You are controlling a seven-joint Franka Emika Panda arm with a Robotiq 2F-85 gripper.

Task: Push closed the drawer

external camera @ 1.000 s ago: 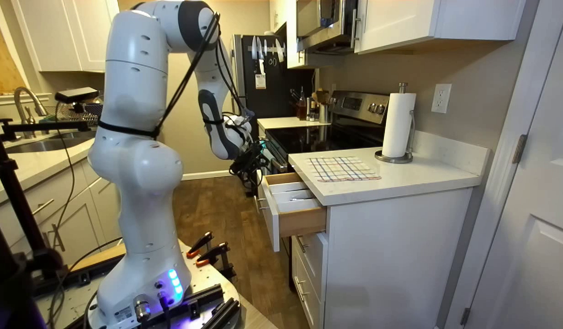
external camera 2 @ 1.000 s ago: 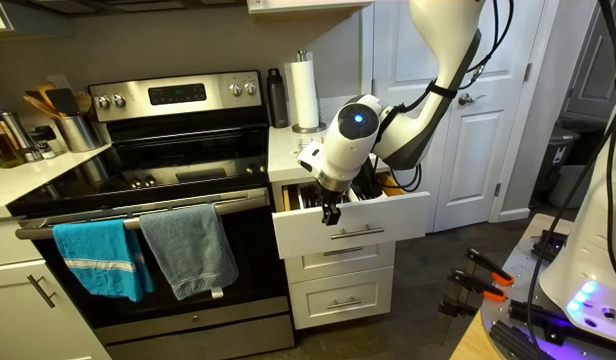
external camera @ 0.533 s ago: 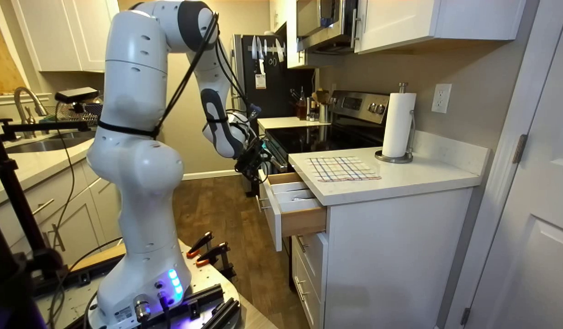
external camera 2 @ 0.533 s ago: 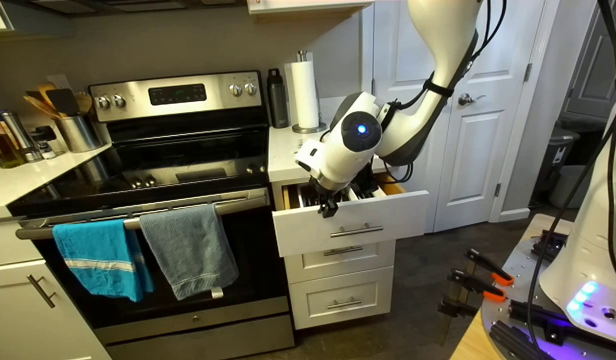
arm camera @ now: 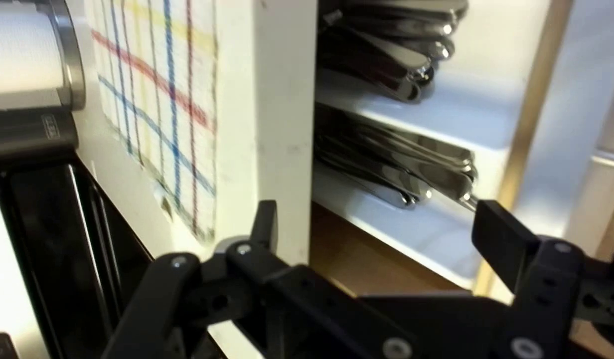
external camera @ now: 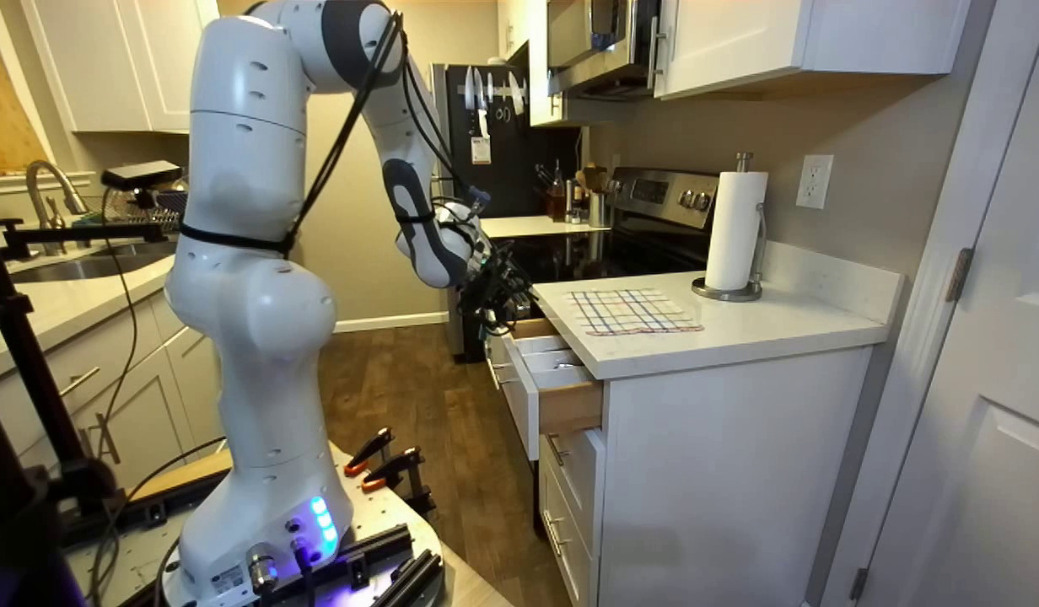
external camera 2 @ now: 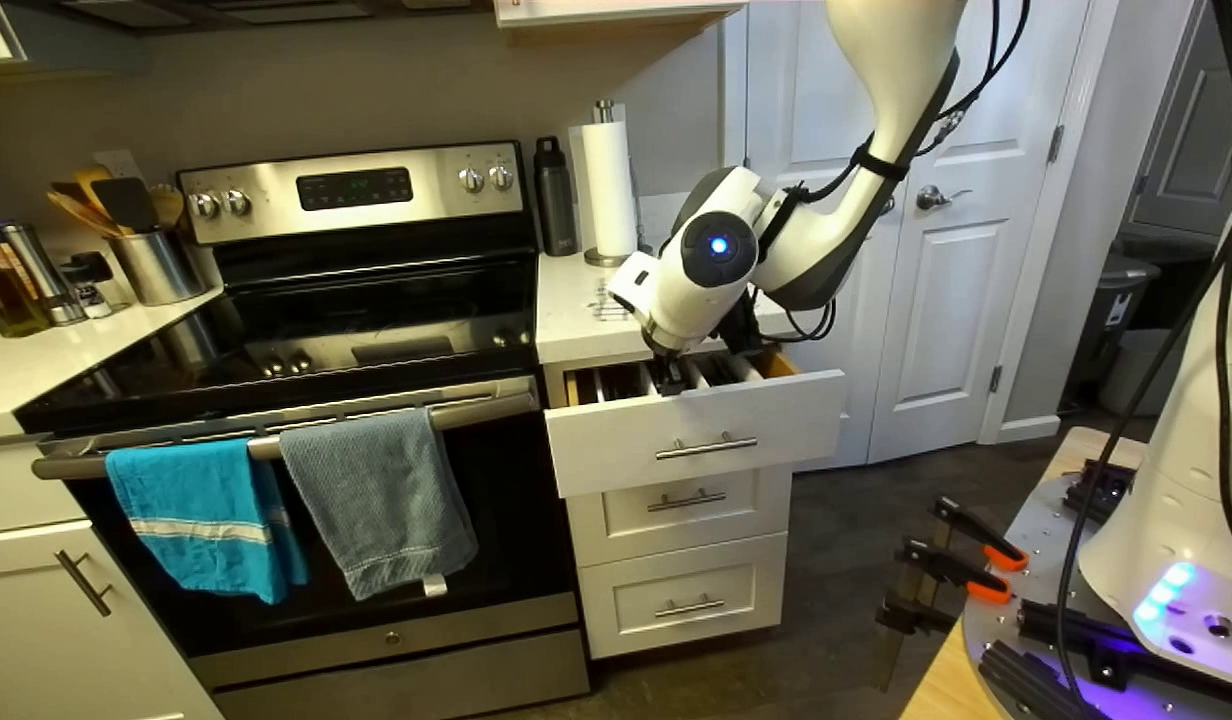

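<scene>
The white top drawer (external camera 2: 696,432) is pulled partly out below the counter. Its wooden side (external camera: 570,408) and white insert show in an exterior view. In the wrist view, metal cutlery (arm camera: 401,164) lies in its compartments, and the drawer front (arm camera: 561,109) stands at the right. My gripper is open with nothing between its fingers (arm camera: 374,219). In both exterior views, the gripper (external camera 2: 668,378) (external camera: 498,319) is at the drawer front's top edge, toward the stove side. In the wrist view one finger overlaps the drawer front's edge, the other the counter edge. Contact is unclear.
The counter (external camera: 739,333) overhangs the drawer and bears a checked cloth (external camera: 633,312) and a paper towel roll (external camera: 735,232). The stove (external camera 2: 356,350) with hanging towels (external camera 2: 376,500) adjoins it. Two more closed drawers (external camera 2: 681,580) sit below.
The drawer has slid inward somewhat, toward the cabinet. The arm and gripper have moved the same way, toward the counter, and the gripper has risen slightly along the drawer front.
</scene>
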